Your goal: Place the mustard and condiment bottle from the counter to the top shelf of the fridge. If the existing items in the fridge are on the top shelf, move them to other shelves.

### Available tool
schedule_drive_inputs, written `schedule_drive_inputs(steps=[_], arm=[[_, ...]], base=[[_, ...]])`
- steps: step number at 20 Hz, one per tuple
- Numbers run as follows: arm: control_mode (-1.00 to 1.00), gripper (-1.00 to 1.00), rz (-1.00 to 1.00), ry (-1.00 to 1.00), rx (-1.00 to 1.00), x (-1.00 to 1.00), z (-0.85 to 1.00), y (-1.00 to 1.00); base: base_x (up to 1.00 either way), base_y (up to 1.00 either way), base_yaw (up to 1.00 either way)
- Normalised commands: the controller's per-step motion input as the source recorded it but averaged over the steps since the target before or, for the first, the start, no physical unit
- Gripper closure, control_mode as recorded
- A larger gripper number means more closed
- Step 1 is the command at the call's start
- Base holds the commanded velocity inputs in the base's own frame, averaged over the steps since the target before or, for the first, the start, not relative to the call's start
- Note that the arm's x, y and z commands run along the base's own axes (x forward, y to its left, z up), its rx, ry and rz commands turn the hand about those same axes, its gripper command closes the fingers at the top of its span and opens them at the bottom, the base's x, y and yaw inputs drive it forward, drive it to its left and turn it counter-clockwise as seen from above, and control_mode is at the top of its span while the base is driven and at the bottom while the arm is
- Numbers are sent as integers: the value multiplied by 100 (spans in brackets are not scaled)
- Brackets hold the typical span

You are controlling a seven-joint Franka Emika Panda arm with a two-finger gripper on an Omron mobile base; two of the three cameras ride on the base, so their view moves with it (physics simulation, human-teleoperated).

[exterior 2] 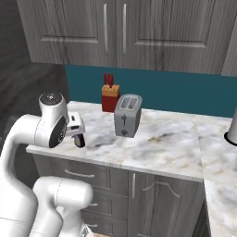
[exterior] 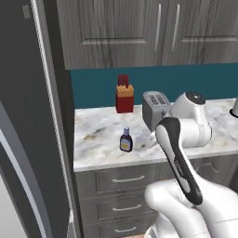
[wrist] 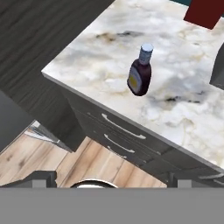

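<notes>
The condiment bottle [wrist: 140, 74] stood upright near the marble counter's [exterior: 100, 128] front edge, at twelve o'clock from the gripper [wrist: 111, 178], whose fingers looked spread, probably readying a grasp.

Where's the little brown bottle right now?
The condiment bottle stands upright on the marble counter, near its front edge, in front of the red knife block.

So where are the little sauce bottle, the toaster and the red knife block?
sauce bottle [wrist: 140, 78], hand view, on its yellow label.
toaster [exterior 2: 127, 115], right base view, on its front face.
knife block [exterior: 124, 98], left base view, on its red body.
</notes>
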Motion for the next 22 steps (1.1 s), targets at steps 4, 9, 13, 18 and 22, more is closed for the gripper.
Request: schedule_drive_inputs(steps=[4, 9, 13, 18, 22], arm=[[-100, -100, 0, 5, 4, 33, -27, 1], [-100, -100, 0, 2, 7, 39, -31, 7], [-100, -100, 0, 0, 5, 40, -35, 12], [-100, -100, 0, 0, 1, 44, -31, 13], [-100, -100, 0, 0, 0, 56, -24, 5]], base=[[0, 0, 0], [0, 0, 0], [0, 0, 0], [0, 0, 0], [0, 0, 0]])
